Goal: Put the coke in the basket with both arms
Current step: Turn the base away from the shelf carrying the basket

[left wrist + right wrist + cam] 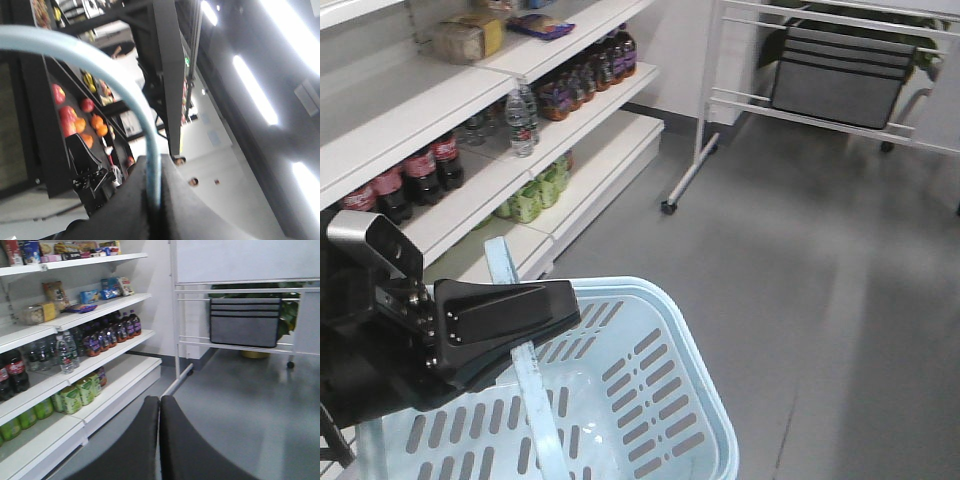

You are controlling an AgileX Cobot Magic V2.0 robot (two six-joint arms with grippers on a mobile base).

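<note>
The left gripper [152, 200] is clamped tight on the pale blue handle [100, 65], which arcs up from between its fingers. The right gripper [159, 435] has its 2 jaws pressed together, holding nothing. The basket [715, 420] sits low in front of me, and dark, red-labelled coke bottles [420, 172] stand on the white shelf [480, 200] at left.

The basket [712, 425] gapes open (its raised handle [536, 398] crosses the middle).

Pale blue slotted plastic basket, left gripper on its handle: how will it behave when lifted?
Probably light: the pale blue slotted plastic basket has thin walls, looks empty. Likely to swing, since the left gripper pinches only the thin handle. Handle may flex.
</note>
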